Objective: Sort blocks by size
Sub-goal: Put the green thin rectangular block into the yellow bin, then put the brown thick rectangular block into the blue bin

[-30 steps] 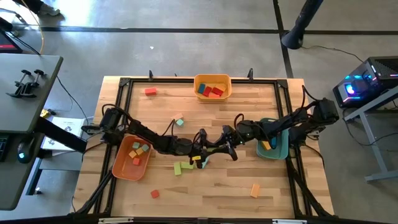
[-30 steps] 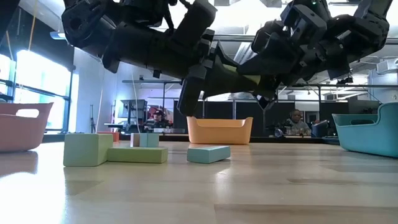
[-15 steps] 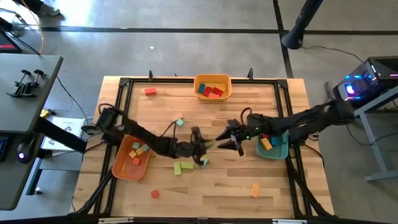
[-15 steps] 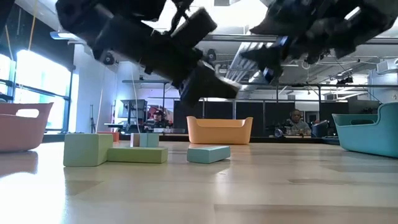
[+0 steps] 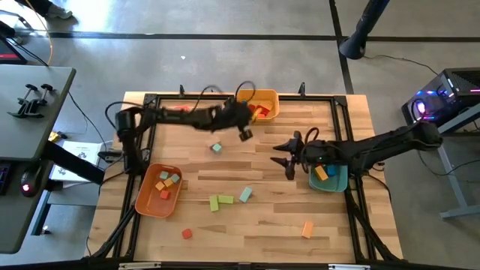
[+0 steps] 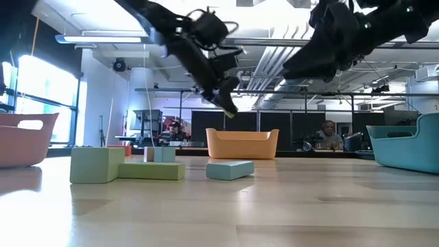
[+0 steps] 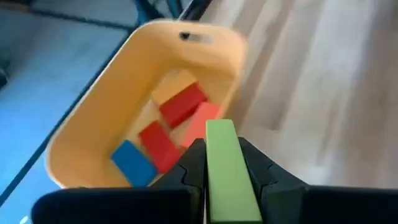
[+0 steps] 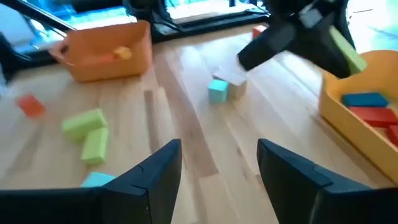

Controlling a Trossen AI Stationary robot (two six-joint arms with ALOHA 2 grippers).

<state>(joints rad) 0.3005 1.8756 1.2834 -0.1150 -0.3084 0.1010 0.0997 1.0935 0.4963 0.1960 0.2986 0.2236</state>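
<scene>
Your left gripper point(image 5: 244, 133) is squeezed tight on a long light green block point(image 7: 227, 171), and it hangs in the air just beside the yellow tray point(image 5: 271, 95), which has red and blue blocks point(image 7: 163, 146) in it. Your right gripper point(image 5: 289, 159) has its fingers point(image 8: 292, 177) spread apart with nothing between them, just beside the teal tray point(image 5: 339, 183). On the table between the two grippers and the orange tray point(image 5: 145, 203) lie two light green blocks point(image 5: 220, 201) and a teal one point(image 5: 246, 195).
</scene>
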